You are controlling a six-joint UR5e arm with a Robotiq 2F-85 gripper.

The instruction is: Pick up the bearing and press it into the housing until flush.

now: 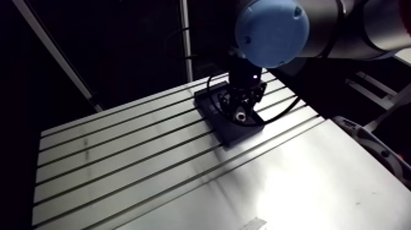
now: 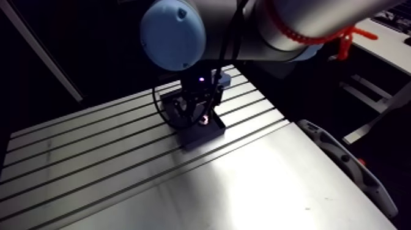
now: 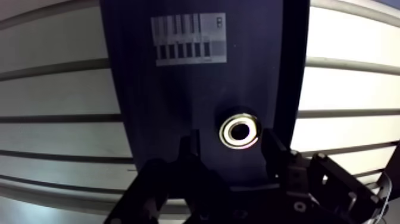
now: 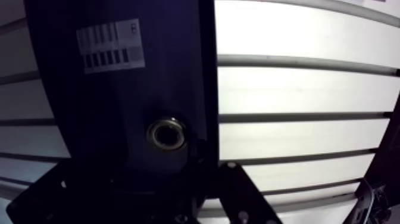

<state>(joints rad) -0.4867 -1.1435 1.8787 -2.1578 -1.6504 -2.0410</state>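
Near: my gripper [image 3: 231, 145], fingers apart and clamping nothing, flanks the bearing [image 3: 239, 131], which sits in the bore of the dark housing [image 3: 166, 101]; its label [image 3: 188, 39] lies beyond. Arm view: housing at upper centre of frame, on the table [image 1: 122, 159]. Risk: off-centre pressing could cock the bearing and jam it proud.

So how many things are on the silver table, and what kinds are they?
Dark flat rectangular housing block: 1
Shiny round metal bearing ring, in the block's hole: 1
White striped label, stuck on the block: 1
Total: 3
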